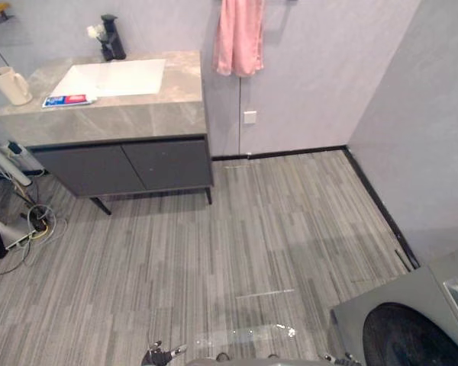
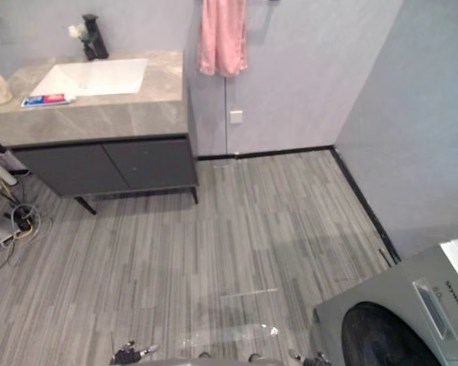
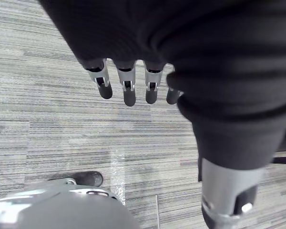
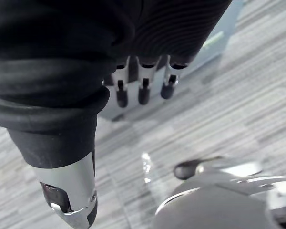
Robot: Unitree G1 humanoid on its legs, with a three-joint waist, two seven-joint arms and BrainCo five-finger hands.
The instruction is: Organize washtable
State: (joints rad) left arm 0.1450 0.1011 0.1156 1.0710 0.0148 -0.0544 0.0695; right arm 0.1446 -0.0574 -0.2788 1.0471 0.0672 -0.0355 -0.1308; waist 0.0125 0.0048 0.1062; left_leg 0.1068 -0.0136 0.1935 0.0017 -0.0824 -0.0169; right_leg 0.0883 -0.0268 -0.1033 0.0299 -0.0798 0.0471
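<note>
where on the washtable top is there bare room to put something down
Widest free patch: the grey countertop between the sink basin and the top's right edge. A narrower bare strip runs in front of the basin, right of the toothpaste box. Crowded: the left end, with the mug beside the box, and the faucet behind the basin.

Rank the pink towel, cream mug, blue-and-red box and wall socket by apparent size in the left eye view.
1. pink towel
2. cream mug
3. blue-and-red box, longer than the mug but much thinner
4. wall socket
</note>
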